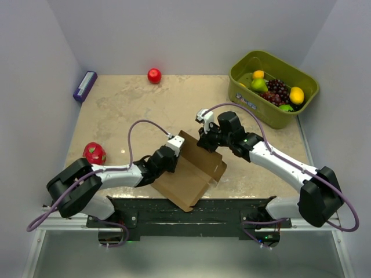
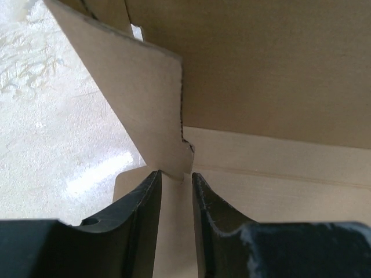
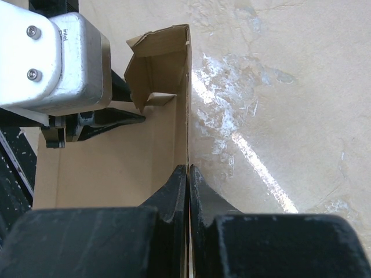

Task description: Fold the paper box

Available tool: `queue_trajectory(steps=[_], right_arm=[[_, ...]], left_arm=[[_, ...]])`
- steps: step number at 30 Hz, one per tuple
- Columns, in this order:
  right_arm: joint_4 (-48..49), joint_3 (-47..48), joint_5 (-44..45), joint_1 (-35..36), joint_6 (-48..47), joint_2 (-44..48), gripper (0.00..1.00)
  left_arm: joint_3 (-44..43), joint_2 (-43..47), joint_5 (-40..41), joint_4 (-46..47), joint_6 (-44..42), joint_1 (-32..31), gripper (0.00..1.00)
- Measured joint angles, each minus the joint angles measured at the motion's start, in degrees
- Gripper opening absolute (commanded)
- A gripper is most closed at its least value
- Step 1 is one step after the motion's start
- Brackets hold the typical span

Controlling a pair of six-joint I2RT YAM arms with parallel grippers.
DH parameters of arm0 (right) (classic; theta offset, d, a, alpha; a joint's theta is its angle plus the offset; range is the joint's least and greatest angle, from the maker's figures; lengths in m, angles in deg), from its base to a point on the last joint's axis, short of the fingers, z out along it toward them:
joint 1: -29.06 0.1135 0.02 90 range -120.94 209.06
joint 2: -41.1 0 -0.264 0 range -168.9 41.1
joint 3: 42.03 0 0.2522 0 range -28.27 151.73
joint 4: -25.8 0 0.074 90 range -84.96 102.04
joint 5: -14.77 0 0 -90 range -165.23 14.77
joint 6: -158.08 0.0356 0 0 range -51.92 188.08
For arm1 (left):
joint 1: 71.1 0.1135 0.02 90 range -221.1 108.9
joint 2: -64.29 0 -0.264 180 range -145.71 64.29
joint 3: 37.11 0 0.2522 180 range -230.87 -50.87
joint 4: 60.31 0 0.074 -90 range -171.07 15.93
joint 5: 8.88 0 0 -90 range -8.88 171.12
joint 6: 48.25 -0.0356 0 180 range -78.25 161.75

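While the right pincer [image 3: 188, 169] clamps a wall [image 3: 181, 116] of the paper box [image 1: 188, 179], the left pincer [image 2: 175, 174] — jaws apart — straddles its flap [image 2: 142, 101], dead ahead.

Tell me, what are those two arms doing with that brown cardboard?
Two robot arms are folding a paper box in the middle of the table. The right gripper is pinched shut on one upright side wall. The left gripper straddles a raised flap, jaws a little apart, seemingly not pinching it yet. The box is only partly formed, its near part lying flat.
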Motion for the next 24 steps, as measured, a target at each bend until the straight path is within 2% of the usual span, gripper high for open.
queue_trajectory(steps=[1, 4, 7, 15, 19, 24], right_arm=[[0.0, 0.0, 0.0, 0.0, -0.2, 0.0, 0.01], [-0.4, 0.2, 0.1, 0.0, -1.4, 0.0, 0.02], [-1.4, 1.3, 0.2, 0.0, -3.2, -0.6, 0.02], [-2.3, 2.1, 0.2, 0.0, -6.9, -2.3, 0.02], [-2.4, 2.1, 0.3, 0.2, -7.8, -2.4, 0.02], [-2.6, 2.1, 0.4, 0.5, -8.7, -2.5, 0.02]], left_arm=[[0.0, 0.1, 0.1, 0.0, 0.1, 0.0, 0.45], [0.0, 1.6, 0.2, -1.0, 0.0, 0.0, 0.60], [0.0, 6.6, 0.0, -3.0, 0.1, 0.0, 0.67], [-0.2, 24.1, 1.9, -6.7, -0.6, 0.0, 0.68], [-2.3, 24.3, 3.2, -8.1, -3.6, 0.1, 0.68], [-6.2, 19.1, 4.6, -8.6, -7.7, 0.3, 0.65]])
